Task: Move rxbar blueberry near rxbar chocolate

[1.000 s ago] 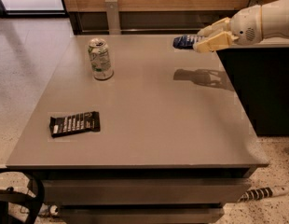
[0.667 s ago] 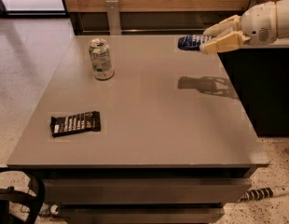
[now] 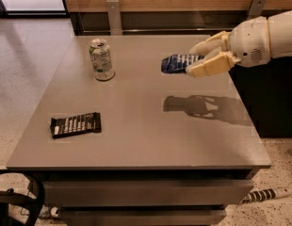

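As our gripper (image 3: 197, 60), over the table (image 3: 136, 145), seemingly pinches only one end of the blue bar (image 3: 173, 63), it may slip.

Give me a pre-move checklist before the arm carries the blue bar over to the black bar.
1. Grip: the gripper is shut on one end of the blue bar. Ok.
2. Lift: the blue bar is off the table, and its shadow lies apart below it. Ok.
3. Target: the black bar lies flat at the front left, in full view. Ok.
4. Path: the can stands upright at the back left, off the straight line to the black bar. Ok.
5. Landing spot: there is open tabletop right of the black bar. Ok.
6. Blue bar near black bar: not ok; it is across the table, on the right.
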{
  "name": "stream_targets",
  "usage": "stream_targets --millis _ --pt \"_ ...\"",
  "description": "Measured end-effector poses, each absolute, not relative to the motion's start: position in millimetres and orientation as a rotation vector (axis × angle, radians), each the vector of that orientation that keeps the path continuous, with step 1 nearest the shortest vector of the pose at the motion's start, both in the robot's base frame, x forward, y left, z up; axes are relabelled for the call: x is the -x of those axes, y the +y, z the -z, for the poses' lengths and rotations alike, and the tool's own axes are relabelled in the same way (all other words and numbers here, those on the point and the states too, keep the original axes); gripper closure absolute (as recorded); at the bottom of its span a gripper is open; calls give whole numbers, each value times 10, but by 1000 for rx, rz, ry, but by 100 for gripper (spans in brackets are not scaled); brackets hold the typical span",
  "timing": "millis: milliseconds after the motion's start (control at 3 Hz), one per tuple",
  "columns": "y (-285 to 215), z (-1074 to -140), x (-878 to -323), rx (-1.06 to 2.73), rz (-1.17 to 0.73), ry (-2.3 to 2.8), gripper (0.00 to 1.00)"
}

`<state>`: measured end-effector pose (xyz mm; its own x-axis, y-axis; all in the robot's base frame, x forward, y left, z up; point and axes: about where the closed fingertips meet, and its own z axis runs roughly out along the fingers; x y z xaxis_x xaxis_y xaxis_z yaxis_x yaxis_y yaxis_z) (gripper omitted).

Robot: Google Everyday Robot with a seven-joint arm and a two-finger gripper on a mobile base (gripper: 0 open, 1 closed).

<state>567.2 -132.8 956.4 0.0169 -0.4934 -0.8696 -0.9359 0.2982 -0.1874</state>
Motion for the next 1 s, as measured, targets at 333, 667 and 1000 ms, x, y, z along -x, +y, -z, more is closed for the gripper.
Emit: stream_targets --millis 333,667,1000 --pt "-918 -9295 -5390 1417 -678 1598 100" --pt "-473 -8994 -5204 1501 -856 1551 100" --pt "-203 -8867 -5092 1548 -943 1511 100"
